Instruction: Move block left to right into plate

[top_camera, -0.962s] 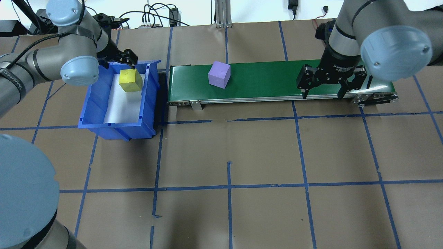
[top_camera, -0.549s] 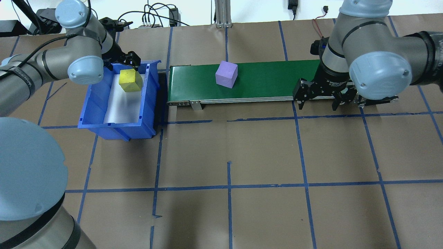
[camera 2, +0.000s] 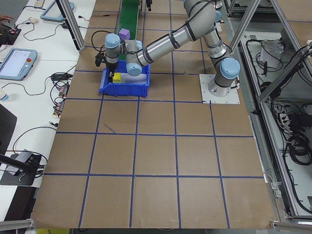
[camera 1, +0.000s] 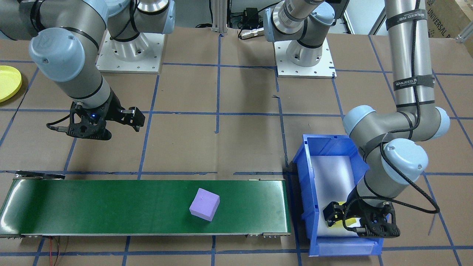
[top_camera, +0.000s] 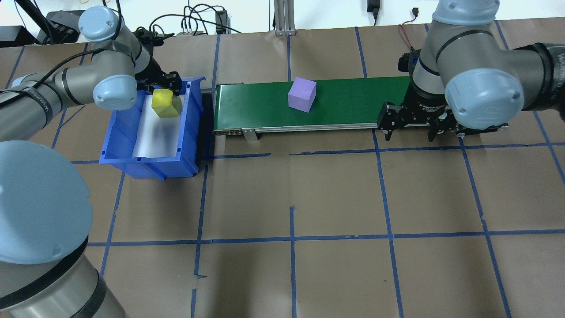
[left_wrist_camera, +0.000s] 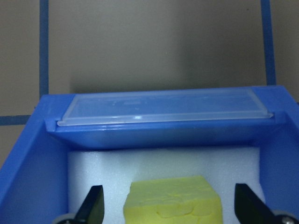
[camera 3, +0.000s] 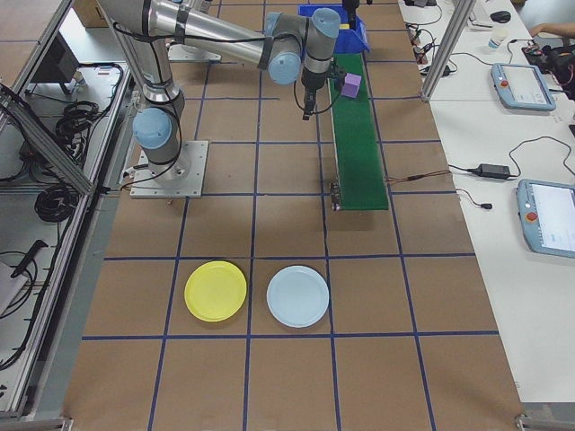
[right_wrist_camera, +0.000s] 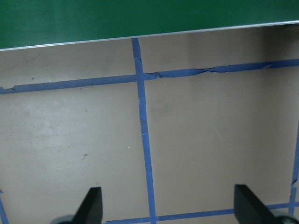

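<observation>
A purple block [top_camera: 302,94] rides on the green conveyor belt [top_camera: 353,104], left of the belt's middle. A yellow block [top_camera: 165,102] lies on white foam at the far end of the blue bin [top_camera: 190,132]. My left gripper [left_wrist_camera: 170,210] is open and low in the bin, its fingers [left_wrist_camera: 93,207] either side of the yellow block without touching it. My right gripper [top_camera: 408,134] is open and empty, over the brown paper just in front of the belt's right end. The yellow plate [camera 3: 216,290] lies far off on the right end of the table.
A light blue plate [camera 3: 298,296] lies beside the yellow one. The bin's walls [left_wrist_camera: 159,135] stand close around my left gripper. Blue tape lines cross the brown paper. Cables and monitors lie beyond the table's far edge.
The purple block has travelled to the right along the belt. My right gripper has come down a little. My left gripper has moved in over the yellow block.
</observation>
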Robot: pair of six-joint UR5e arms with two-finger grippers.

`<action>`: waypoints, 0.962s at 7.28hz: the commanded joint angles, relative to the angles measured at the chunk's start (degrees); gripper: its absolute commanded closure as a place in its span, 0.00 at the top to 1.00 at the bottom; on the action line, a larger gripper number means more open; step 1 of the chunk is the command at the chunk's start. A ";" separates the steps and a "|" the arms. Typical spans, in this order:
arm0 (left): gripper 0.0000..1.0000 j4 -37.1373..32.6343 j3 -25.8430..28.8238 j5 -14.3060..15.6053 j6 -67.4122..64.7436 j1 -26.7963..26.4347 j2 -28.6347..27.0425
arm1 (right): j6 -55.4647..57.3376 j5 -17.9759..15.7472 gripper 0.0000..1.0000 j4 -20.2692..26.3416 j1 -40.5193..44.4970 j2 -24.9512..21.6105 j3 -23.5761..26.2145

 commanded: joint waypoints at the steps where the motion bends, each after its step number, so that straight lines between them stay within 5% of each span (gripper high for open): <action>1: 0.46 -0.08 0.27 0.03 -0.63 0.00 1.86 | -0.28 0.15 1.00 -0.31 -2.34 2.78 -2.96; 3: 0.46 -0.60 0.27 -0.59 -0.81 -0.26 8.34 | -7.01 0.59 1.00 -0.31 -6.65 9.27 -11.47; 4: 0.46 -0.87 0.27 -3.29 -0.73 -0.61 11.77 | -7.48 2.77 1.00 -0.31 -7.54 12.00 -15.34; 6: 0.47 0.00 0.44 -8.66 -0.99 -2.97 13.65 | -12.98 9.80 1.00 -0.39 -10.52 18.94 -21.76; 7: 0.47 -0.08 0.79 -8.85 -2.30 -5.51 13.65 | -13.20 13.65 1.00 -0.39 -11.49 21.32 -23.71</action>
